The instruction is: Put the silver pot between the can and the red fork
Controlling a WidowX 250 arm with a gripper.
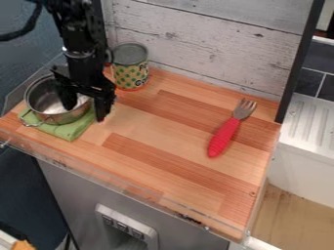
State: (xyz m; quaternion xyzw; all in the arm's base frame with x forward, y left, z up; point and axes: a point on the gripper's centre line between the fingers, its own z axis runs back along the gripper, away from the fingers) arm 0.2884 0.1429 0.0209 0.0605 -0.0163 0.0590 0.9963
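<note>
Pot point(47, 99) at frame left, its near-right rim btwn the spread fingers

The pot sits upright on the green cloth point(73, 130), at the left end of the wooden tabletop point(153, 134). The end effector point(85, 106) hangs over its right side: one finger down inside the bowl, the other outside, w/ the rim btwn them. So the bulk of the pot lies to frame left of the end effector — the side wall is the thing to pinch. Fingers look well apart; can't tell whether either touches metal, and I see no firm hold.

Just behind and right of the end effector stands the can point(130, 67), upright near the back board point(215, 46). Farther right is the red fork point(225, 134), flat, tines toward the board, handle toward the front edge.

Next, I'd guess: close on the rim, lift clear of the cloth, then go right. Main risk — the pot tipping from a one-sided grip, or clipping the can en route.
</note>
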